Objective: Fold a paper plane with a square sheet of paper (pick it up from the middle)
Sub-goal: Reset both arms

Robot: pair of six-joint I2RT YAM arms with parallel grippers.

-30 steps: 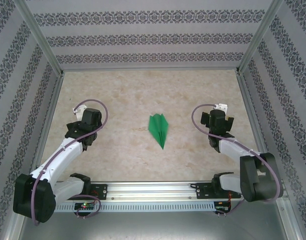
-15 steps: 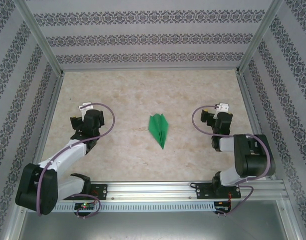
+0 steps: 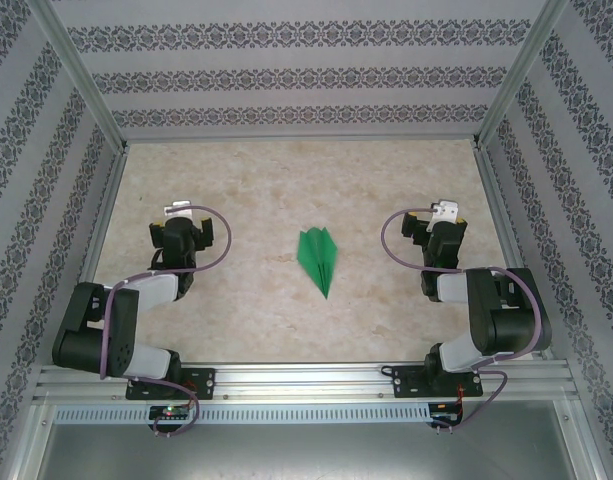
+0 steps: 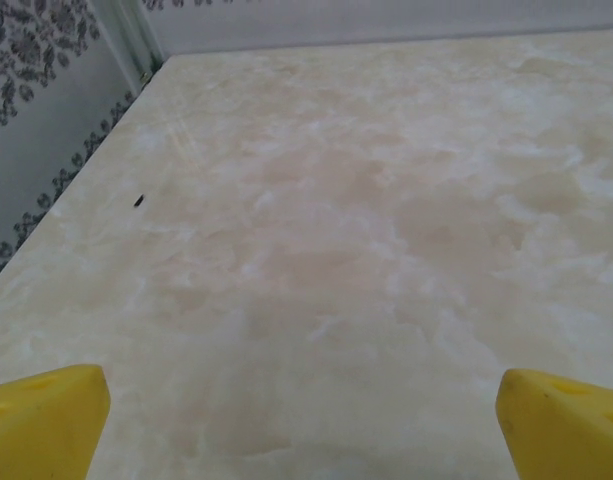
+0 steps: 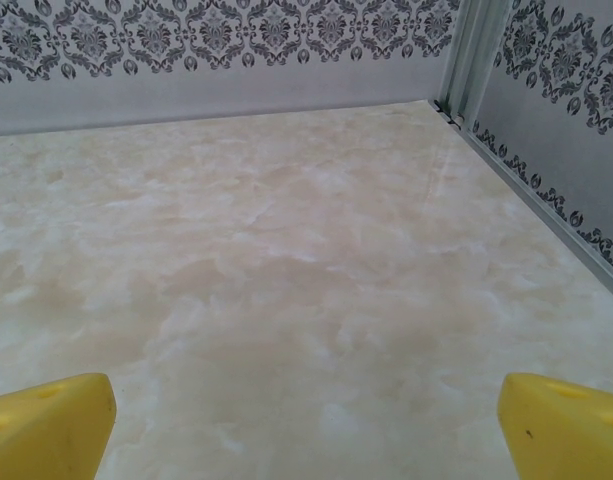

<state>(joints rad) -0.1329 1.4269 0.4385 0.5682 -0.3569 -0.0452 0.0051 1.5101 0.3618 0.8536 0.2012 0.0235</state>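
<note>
Green folded paper plane (image 3: 320, 258) lies mid-way across the marbled desk (image 3: 286, 180), well apart from the left claw (image 4: 306, 420) and right claw (image 5: 306, 425), both spread wide and empty. Any clumsy reach could crush its creases.

Beige marbled tabletop (image 3: 286, 190) within grey damask-patterned walls (image 3: 286, 70), aluminium corner posts (image 3: 81, 75), even light.

Wide-apart jaws above marble tabletop (image 5: 286, 250)

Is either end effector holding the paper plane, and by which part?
Nothing is held. The left end effector and right end effector are open; the paper plane lies apart.
</note>
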